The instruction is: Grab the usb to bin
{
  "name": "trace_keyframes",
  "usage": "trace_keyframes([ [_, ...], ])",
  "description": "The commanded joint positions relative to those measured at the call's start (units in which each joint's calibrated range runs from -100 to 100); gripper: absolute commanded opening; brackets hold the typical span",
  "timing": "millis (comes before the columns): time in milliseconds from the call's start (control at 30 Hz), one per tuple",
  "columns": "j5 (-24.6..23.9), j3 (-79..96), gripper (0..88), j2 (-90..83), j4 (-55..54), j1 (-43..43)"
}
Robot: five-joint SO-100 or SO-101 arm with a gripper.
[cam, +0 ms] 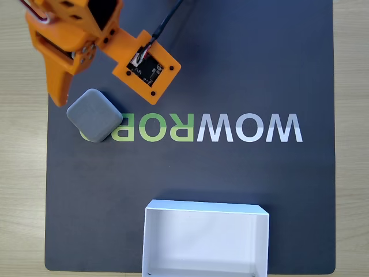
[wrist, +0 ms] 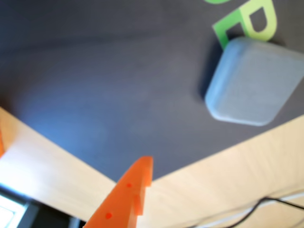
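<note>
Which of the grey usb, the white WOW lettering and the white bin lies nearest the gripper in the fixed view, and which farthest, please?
From the gripper:
1. usb, just beside it at the mat's left.
2. WOW lettering, mid-mat, right.
3. bin, bottom edge.
Two and three are fairly close.

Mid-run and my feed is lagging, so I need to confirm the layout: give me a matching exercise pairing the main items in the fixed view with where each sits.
Things:
1. grey usb block
2. white bin
3. orange gripper
4. WOWROBO lettering

Places in the fixed view:
A. bottom centre of the mat
B. top left, just above the block
C. left end of the lettering, covering its last letter
D. across the mat's middle

Pairs: 1-C, 2-A, 3-B, 4-D
</note>
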Motion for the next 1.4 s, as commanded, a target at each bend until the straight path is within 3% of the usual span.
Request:
trace_keyframes([
  [0,-1.7,-5.3,50.6,3.7,-0.5,0.4],
  [467,-10.5,-8.8,51.0,20.9,-8.3,1.4],
  [900,-9.8,-9.0,51.1,24.2,-12.9,1.4],
  [1367,-4.8,-16.2,50.3,31.8,-13.4,0.4],
])
